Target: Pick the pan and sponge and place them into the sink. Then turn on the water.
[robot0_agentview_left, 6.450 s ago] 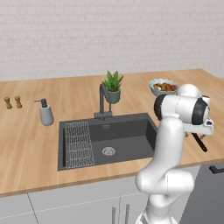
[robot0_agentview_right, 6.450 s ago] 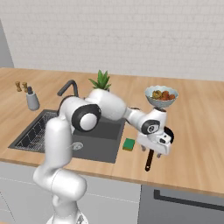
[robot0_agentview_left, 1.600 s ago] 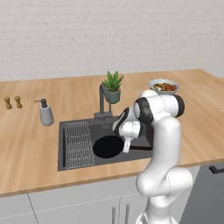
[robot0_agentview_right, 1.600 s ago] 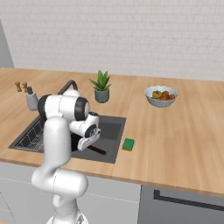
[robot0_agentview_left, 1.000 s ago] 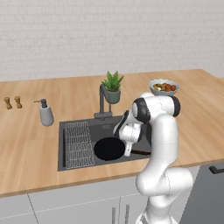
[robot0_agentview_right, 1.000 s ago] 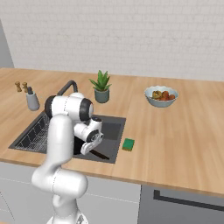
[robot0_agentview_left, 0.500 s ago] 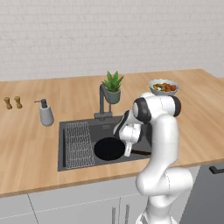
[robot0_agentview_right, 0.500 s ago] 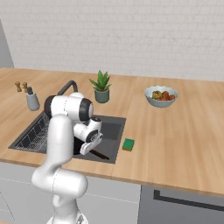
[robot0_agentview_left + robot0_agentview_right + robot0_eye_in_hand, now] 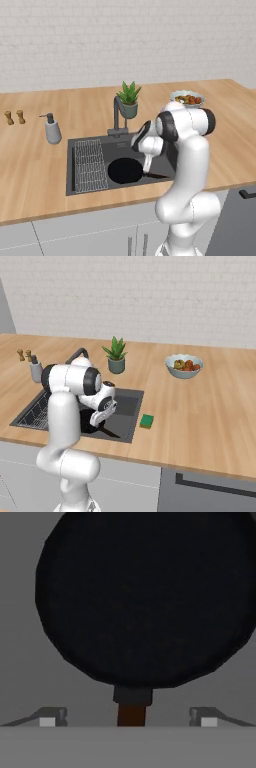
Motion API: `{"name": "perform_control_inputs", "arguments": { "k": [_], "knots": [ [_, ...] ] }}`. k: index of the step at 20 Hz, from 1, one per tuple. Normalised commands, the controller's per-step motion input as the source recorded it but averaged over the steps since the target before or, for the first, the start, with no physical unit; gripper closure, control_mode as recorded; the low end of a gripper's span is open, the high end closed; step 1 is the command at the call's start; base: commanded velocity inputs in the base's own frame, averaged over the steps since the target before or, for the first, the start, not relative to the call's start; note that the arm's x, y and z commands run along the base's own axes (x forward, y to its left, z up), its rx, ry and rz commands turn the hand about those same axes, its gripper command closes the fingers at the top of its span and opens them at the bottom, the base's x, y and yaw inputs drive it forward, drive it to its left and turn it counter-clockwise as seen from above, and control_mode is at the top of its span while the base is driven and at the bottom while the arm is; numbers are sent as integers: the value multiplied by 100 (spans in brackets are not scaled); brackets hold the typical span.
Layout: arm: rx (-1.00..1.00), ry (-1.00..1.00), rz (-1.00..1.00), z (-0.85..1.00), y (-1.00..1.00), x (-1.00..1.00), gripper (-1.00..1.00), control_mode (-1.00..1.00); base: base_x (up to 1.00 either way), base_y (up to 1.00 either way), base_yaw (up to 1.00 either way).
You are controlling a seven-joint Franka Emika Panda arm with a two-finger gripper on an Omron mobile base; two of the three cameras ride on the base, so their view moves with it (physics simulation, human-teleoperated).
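Observation:
The black pan (image 9: 125,171) lies flat on the floor of the dark sink (image 9: 112,152), its handle (image 9: 132,714) pointing toward my hand. My gripper (image 9: 148,165) hangs low over that handle, open. In the hand view its two fingertips (image 9: 50,718) stand wide apart on either side of the handle, touching nothing. The green sponge (image 9: 146,421) rests on the wooden counter just right of the sink (image 9: 127,406). From the right base view, my arm covers most of the pan (image 9: 87,425). Water is out of view at the dark faucet (image 9: 116,117).
A wire rack (image 9: 90,165) fills the sink's left part. A potted plant (image 9: 129,100) stands behind the faucet, a soap dispenser (image 9: 52,131) and two small shakers (image 9: 14,117) to the left, and a bowl of fruit (image 9: 184,366) at the back right.
The gripper's fingers have spread apart and let go of the pan's handle. The pan stays on the sink floor and the arm has barely moved.

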Motion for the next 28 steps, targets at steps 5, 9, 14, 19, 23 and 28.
{"name": "perform_control_inputs", "arguments": {
  "k": [5,9,14,19,23,28],
  "knots": [
    [0,12,-11,77,-8,0,-100,-100,0,0,0],
    [0,18,-27,75,-28,-3,-100,-100,0,0,0],
    [-5,11,-38,66,-28,-9,-100,-100,0,0,0],
    [-15,20,-40,53,-32,-1,-100,-100,0,0,0],
    [-22,8,-41,4,-51,0,-100,-100,0,0,0],
    [-7,-3,-6,-14,-27,1,-100,-100,0,0,0]
  ]
}}
